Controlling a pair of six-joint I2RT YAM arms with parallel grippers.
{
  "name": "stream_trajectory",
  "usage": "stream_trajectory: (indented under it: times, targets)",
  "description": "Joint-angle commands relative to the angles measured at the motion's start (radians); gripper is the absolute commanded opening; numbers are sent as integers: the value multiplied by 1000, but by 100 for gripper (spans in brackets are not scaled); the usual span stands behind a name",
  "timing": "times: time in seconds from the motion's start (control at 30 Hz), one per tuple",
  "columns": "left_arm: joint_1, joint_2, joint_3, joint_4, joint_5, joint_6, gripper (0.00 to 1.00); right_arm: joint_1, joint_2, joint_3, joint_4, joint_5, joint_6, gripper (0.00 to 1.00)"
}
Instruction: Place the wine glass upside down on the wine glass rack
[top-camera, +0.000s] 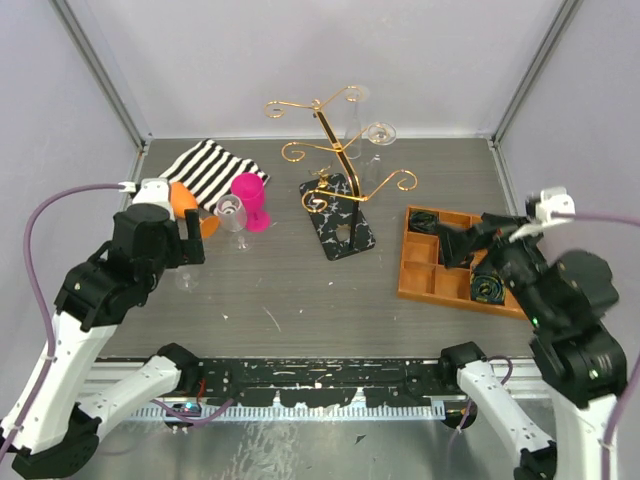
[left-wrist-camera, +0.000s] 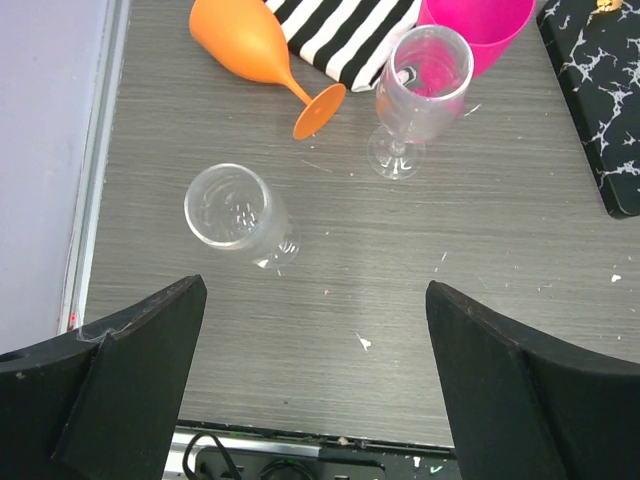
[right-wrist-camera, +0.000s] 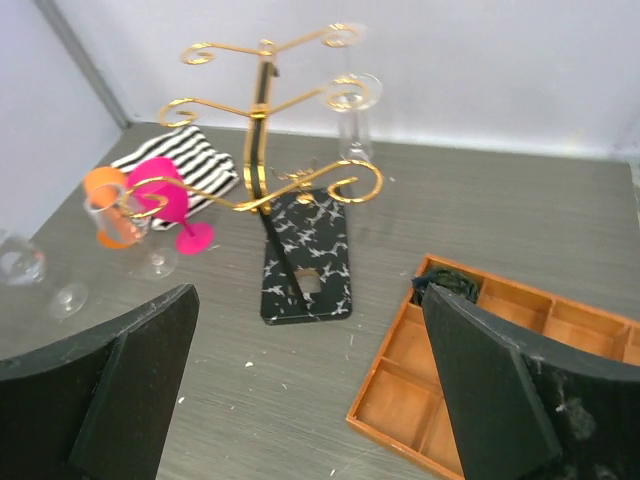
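The gold wire rack (top-camera: 330, 150) stands on its black marbled base (top-camera: 337, 218) at mid-table. It also shows in the right wrist view (right-wrist-camera: 262, 150). Two clear glasses hang upside down on its right arms. A clear wine glass (left-wrist-camera: 236, 210) stands on the table just ahead of my open, empty left gripper (left-wrist-camera: 315, 385), apart from it. A second clear glass (left-wrist-camera: 420, 85) stands farther on, beside a pink glass (left-wrist-camera: 475, 25). My right gripper (right-wrist-camera: 310, 390) is open and empty above the tray's left edge, right of the rack base (right-wrist-camera: 307, 255).
An orange glass (left-wrist-camera: 255, 45) lies on its side by a black-and-white striped cloth (left-wrist-camera: 345, 35) at the back left. An orange compartment tray (top-camera: 450, 270) with dark coiled items sits at the right. Grey walls and metal posts enclose the table.
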Motion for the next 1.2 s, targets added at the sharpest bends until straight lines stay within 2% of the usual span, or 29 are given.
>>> stream_trajectory:
  times: [0.0, 0.47, 0.7, 0.87, 1.0, 1.17]
  targets:
    - [5, -70, -47, 7, 30, 11, 98, 134, -79, 16, -13, 65, -77, 100]
    - [5, -248, -169, 23, 65, -17, 98, 426, -132, -95, -9, 44, -137, 100]
    - [5, -266, -201, 46, 31, -71, 98, 618, -115, -122, -20, 97, -169, 100]
    - [5, -260, -215, 44, 69, -96, 98, 732, -82, -126, -30, 128, -186, 100]
    - [5, -265, -213, 35, 68, -83, 98, 787, -16, -130, -32, 126, -184, 100]
    - [5, -284, -237, 48, 53, -72, 98, 799, 81, -165, 28, 82, -184, 100]
